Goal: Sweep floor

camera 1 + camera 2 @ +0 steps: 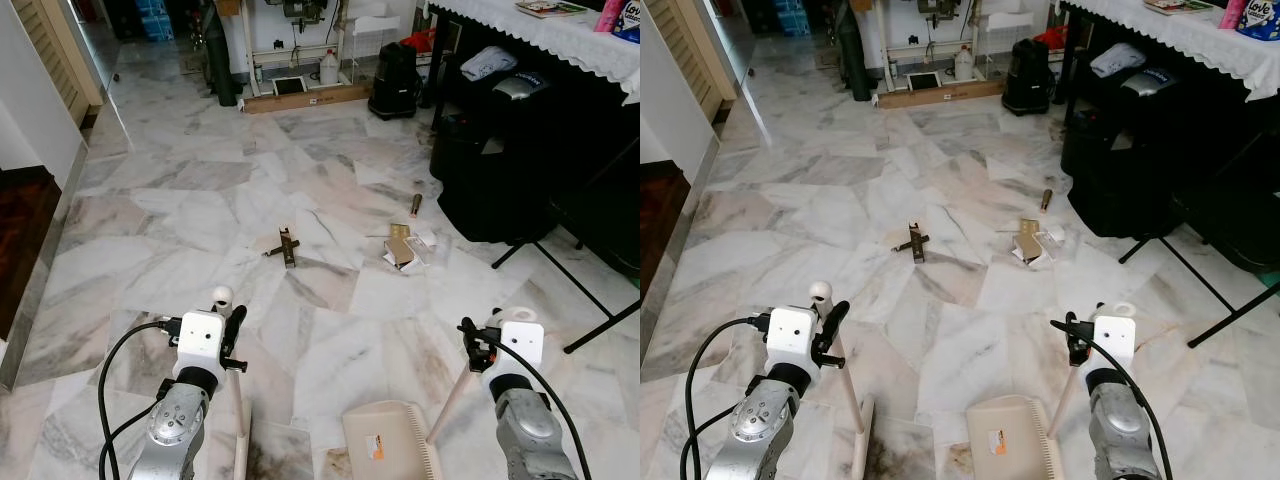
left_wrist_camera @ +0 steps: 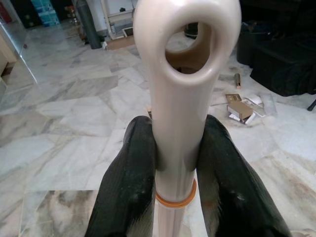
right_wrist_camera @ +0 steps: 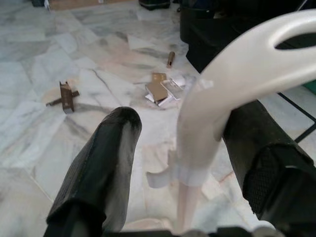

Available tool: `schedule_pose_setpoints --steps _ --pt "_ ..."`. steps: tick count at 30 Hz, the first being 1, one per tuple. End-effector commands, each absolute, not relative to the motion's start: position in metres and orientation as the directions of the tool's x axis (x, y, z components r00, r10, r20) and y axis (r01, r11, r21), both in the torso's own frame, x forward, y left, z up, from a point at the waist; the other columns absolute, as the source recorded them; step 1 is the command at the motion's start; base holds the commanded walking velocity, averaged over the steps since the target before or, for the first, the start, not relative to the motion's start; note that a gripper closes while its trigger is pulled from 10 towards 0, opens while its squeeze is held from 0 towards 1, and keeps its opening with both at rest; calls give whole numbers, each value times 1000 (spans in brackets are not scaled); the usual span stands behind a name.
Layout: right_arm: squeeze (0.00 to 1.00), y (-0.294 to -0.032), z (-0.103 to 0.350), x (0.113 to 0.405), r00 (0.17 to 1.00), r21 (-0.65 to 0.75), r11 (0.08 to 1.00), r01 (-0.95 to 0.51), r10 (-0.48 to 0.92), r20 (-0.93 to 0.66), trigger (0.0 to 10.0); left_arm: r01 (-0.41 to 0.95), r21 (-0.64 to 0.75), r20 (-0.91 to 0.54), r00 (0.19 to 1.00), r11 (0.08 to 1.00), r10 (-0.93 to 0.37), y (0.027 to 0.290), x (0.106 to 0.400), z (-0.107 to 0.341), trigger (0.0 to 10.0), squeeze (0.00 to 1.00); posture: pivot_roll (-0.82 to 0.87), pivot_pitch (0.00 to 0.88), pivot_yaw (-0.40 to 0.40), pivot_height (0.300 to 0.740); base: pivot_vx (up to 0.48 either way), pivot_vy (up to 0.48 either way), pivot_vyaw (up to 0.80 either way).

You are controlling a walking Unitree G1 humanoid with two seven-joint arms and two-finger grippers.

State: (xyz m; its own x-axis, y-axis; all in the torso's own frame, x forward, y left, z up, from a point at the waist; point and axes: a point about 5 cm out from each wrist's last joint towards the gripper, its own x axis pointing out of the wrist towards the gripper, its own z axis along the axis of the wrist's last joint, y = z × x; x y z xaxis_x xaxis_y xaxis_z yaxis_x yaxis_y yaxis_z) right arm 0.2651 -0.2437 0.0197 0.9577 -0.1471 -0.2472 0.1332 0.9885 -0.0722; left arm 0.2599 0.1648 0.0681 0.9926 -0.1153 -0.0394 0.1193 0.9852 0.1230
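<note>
Stretching ahead, the marble floor (image 1: 200, 200) carries a cloth-covered table (image 1: 510, 170) on the robot's right. Near the robot's feet lies the cream dustpan (image 1: 385, 440), its handle (image 3: 237, 79) between the right pincer's (image 3: 197, 148) fingers, which stand apart around it. The left pincer (image 2: 177, 163) is clamped on the broom handle (image 2: 180, 98). Farther out lie cardboard scraps (image 1: 405, 247) and a brown piece (image 1: 287, 246).
</note>
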Motion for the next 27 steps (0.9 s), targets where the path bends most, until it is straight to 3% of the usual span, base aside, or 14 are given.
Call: schedule_pose_setpoints --steps 1,6,27 --pt "0 -251 27 268 963 -104 987 120 -142 -231 10000 113 138 -18 994 984 -111 169 264 73 10000 0 -17 0 31 740 0 0 0" --pt "0 -253 30 266 968 -132 990 57 -87 -236 10000 116 138 -21 993 984 -114 169 264 73 10000 0 -17 0 31 740 0 0 0" --pt "0 -260 25 263 960 -126 992 27 -61 -273 10000 116 141 -24 993 983 -114 169 261 71 10000 0 -19 0 28 740 0 0 0"
